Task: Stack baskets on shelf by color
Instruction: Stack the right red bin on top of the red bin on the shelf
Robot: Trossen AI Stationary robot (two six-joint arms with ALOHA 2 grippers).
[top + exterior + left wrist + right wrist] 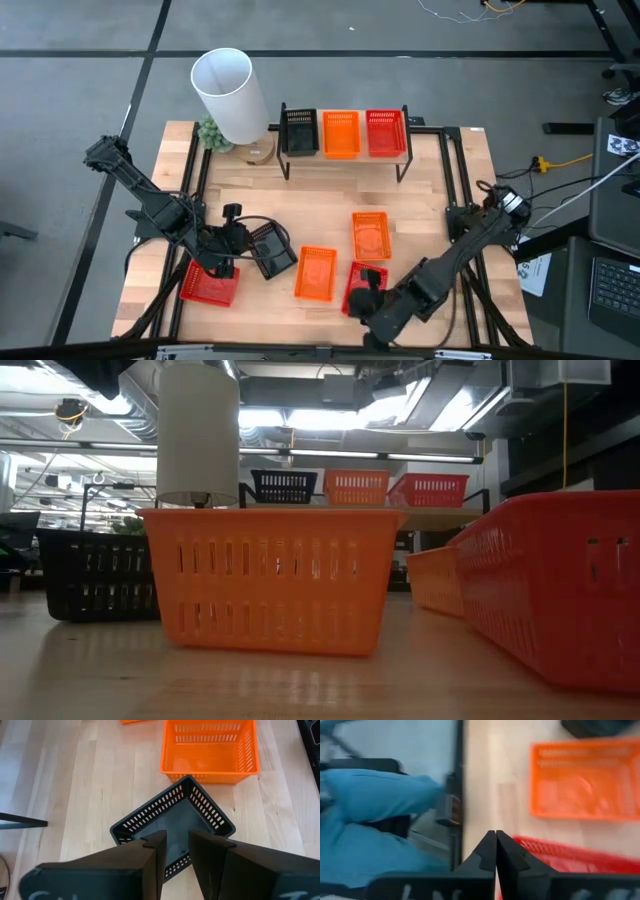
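Carrying five loose baskets on the desk (420, 210); three more sitting on the shelf (345, 150), black, orange, red.

Hovering left gripper (174, 851) fingers slightly parted astride the rim of the skewed black basket (172, 822); closing only on that corner risking a twist or slip.

Pressing right gripper (496, 851) fingers together, empty, over the red basket (560, 857); descending shut risking a shove.

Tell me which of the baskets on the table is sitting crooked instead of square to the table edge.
The black basket at the left gripper, turned corner-on. The orange baskets nearby lie roughly square with the table.
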